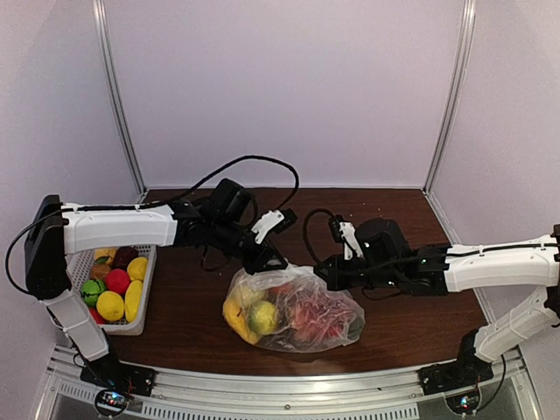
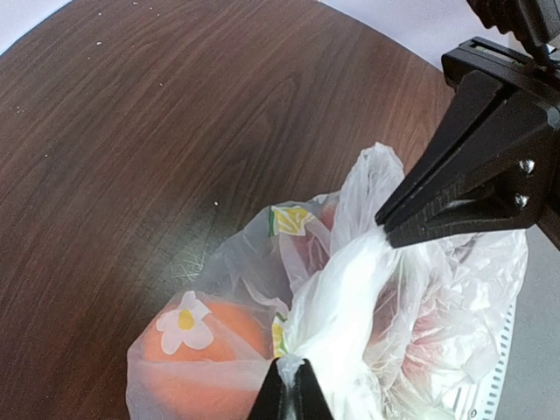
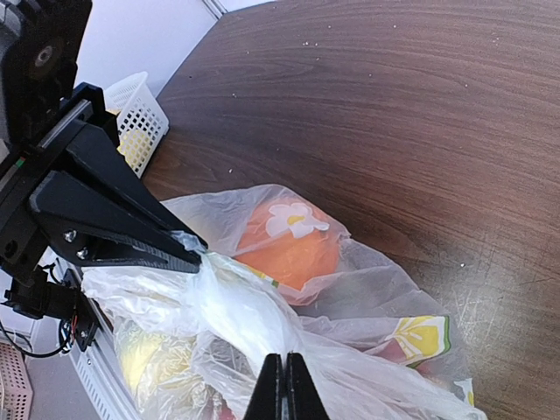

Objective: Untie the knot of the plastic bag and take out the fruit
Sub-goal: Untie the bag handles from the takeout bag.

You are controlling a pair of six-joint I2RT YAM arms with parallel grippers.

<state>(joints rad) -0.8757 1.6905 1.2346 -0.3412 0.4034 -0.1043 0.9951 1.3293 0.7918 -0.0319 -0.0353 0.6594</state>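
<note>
Left gripper pinched tight on plastic bag top, right gripper likewise clamped on it, film stretched between them, bag resting on table, fruit inside, orange showing, white basket of more fruit at left edge.

The plastic bag is placed on the desk, near its front edge. Fruit is kept inside it. Its top is gripped by the left claw on the left and the right claw on the right. A basket filled with other fruit is set at the desk's left edge.
</note>
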